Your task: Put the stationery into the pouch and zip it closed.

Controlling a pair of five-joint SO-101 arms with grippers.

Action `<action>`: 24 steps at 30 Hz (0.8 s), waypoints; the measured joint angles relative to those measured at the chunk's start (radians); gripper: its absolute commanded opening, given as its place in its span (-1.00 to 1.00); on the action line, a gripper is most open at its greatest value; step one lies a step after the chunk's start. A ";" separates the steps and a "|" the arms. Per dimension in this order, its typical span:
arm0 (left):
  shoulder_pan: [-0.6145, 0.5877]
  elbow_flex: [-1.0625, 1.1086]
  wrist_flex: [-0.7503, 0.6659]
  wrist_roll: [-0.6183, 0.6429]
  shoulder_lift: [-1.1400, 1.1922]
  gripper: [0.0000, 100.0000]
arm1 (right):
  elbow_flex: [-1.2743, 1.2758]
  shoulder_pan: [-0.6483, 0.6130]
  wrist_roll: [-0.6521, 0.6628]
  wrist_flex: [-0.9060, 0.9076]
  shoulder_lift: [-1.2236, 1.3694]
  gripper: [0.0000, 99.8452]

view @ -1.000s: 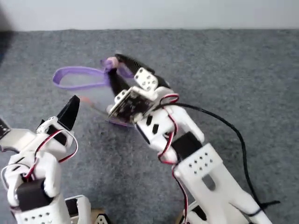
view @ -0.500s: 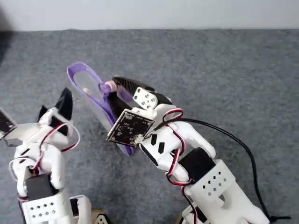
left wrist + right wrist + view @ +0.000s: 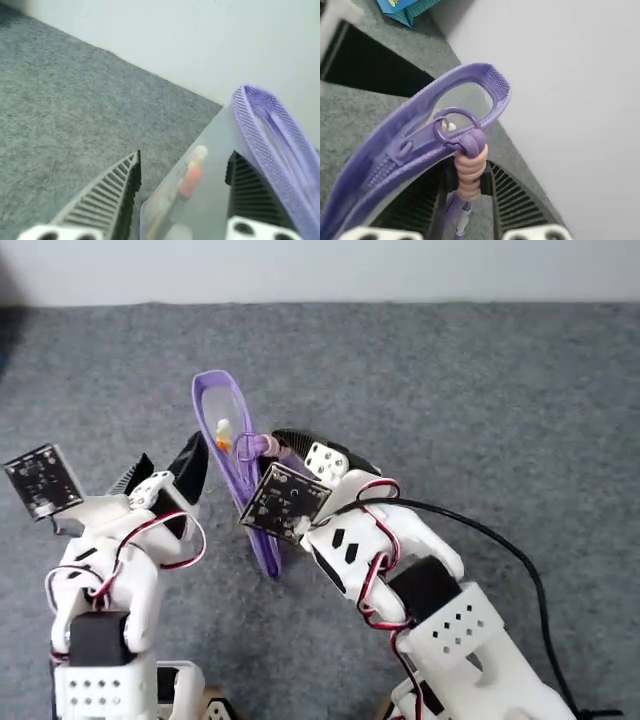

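clear pouch (image 3: 262,555) with a purple zipper is held up above the grey carpet (image 3: 480,390), 1 orange stationery piece (image 3: 190,180) inside. right claw (image 3: 468,185) pinches the pink zipper pull (image 3: 468,160); left claw (image 3: 182,160) gapes just left of the pouch.

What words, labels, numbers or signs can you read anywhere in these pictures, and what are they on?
No text can be read anywhere.
Blue box: yellow marks on it, cut off at the picture's edge and too blurred to read.
Pouch: no print visible.
Circuit boards on the arms: no legible markings.
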 measured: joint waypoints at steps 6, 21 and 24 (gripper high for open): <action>0.103 -0.213 0.299 -0.002 -0.002 -0.47 | 0.000 0.002 -0.048 0.000 0.000 -0.98; 0.365 -0.420 0.598 -0.008 -0.011 -0.47 | 0.074 0.006 -0.055 -0.123 0.000 -0.98; 0.365 -0.417 0.598 -0.008 -0.011 -0.47 | 0.074 0.006 -0.055 -0.127 0.000 -0.98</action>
